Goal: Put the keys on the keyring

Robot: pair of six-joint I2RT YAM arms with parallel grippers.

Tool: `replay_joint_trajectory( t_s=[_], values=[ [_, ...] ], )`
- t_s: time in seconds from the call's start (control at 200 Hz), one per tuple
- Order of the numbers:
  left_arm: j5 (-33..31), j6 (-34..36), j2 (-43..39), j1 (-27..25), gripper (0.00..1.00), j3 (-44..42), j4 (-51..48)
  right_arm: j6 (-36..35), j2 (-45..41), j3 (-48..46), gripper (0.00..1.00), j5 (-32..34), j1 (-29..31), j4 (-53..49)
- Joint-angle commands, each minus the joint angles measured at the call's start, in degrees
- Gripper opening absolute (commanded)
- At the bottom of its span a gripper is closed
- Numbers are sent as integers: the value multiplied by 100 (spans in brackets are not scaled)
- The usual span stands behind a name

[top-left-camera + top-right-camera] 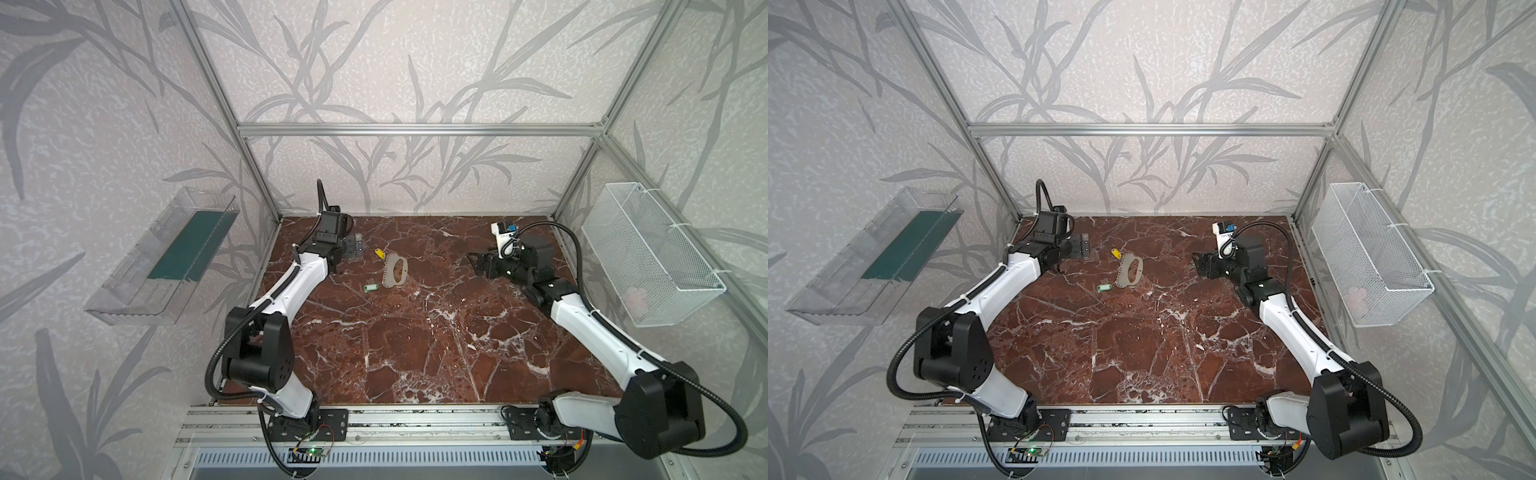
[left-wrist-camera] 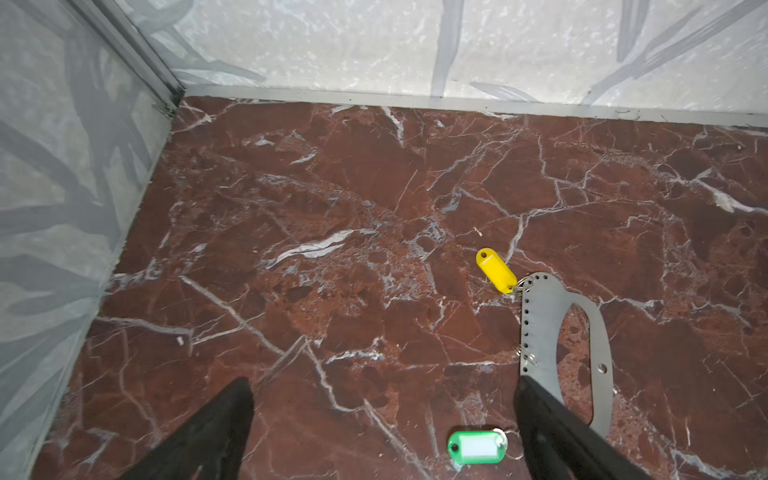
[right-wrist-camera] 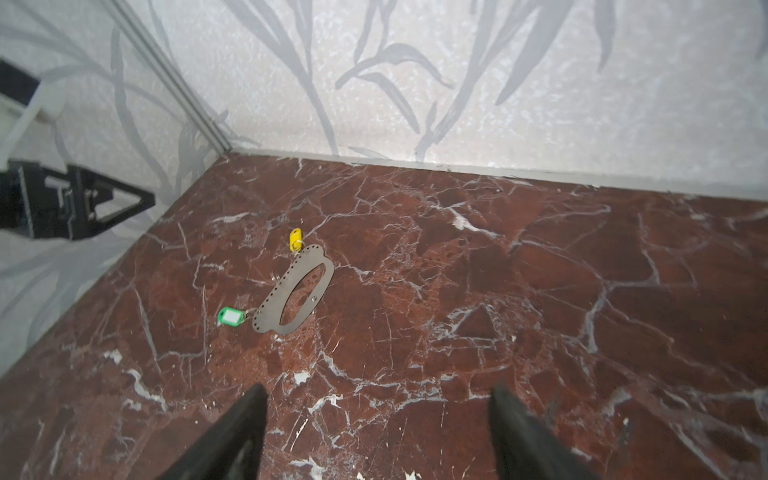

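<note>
Black-fingered, my left gripper (image 2: 382, 386) and right gripper (image 3: 378, 390) both stand spread wide above the red marble table (image 2: 332, 208). Nearest lies the green key tag (image 2: 478, 446) — then the grey keyring (image 2: 540, 316), the yellow key tag (image 2: 496, 270) touching its far end.

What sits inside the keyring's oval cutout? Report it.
Only bare marble table shows through the cutout of the keyring; nothing else lies in it. Whatever is beneath the plate itself is covered.

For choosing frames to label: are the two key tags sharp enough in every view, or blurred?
Left wrist view: yellow tag and green tag sharp, left tool's fingers dark and soft. Right wrist view: both tags softer. In both top views: tiny, detail lost.
</note>
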Motion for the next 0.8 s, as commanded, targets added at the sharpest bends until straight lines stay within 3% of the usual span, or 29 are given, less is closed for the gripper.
replay_joint_trajectory(
  t_s=[0.0, 0.195, 0.37, 0.52, 0.62, 0.795],
  values=[
    [-205, -2, -529, 209, 99, -234, -199, 239, -312, -167, 99, -8, -345, 76],
    [-468, -218, -1117, 811, 99, -824, -87, 196, -556, -27, 99, 479, -705, -527],
    [-855, -449, -1826, 1296, 99, -2111, 1221, 189, -489, 38, 99, 466, -852, -628],
    [-936, -276, -1794, 1515, 99, -2950, 2212, 204, -297, 122, 99, 785, -860, -618],
    [-588, 91, -1577, 1523, 99, -3407, 2960, -79, -234, 11, 99, 792, -860, -350],
    [-195, -9, -1357, 1588, 99, -4383, 4764, -503, 18, -83, 99, 966, -870, -140]
  ],
)
